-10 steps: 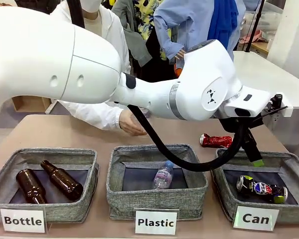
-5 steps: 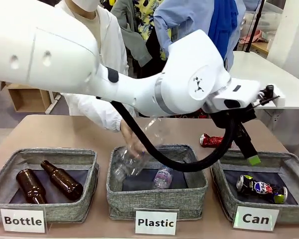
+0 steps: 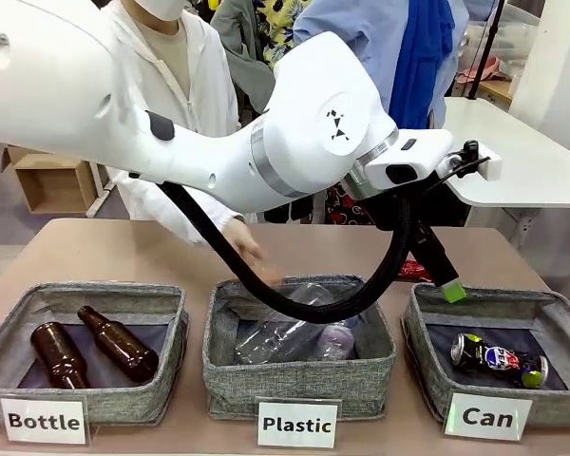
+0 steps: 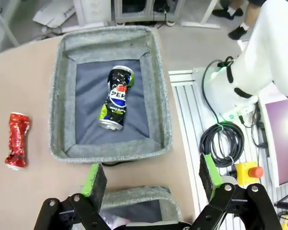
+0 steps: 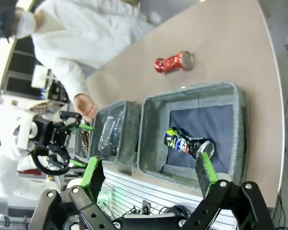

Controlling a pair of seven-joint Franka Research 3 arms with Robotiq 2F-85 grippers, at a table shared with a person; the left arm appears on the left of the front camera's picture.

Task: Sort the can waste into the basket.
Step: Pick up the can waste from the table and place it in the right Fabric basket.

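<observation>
We find the Pepsi can (image 3: pixel 499 361) in the Can basket (image 3: pixel 418 353), the red can (image 4: pixel 17 140) left on the bench (image 4: pixel 24 76); left fingers (image 4: pixel 97 179) and right fingers (image 5: pixel 93 173) released.

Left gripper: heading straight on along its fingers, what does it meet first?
The open left gripper would most likely meet the Can basket first, at its near wall or the lining beside the Pepsi can; depth is unclear.

Both wrist views above basket (image 4: pixel 63 96)
</observation>
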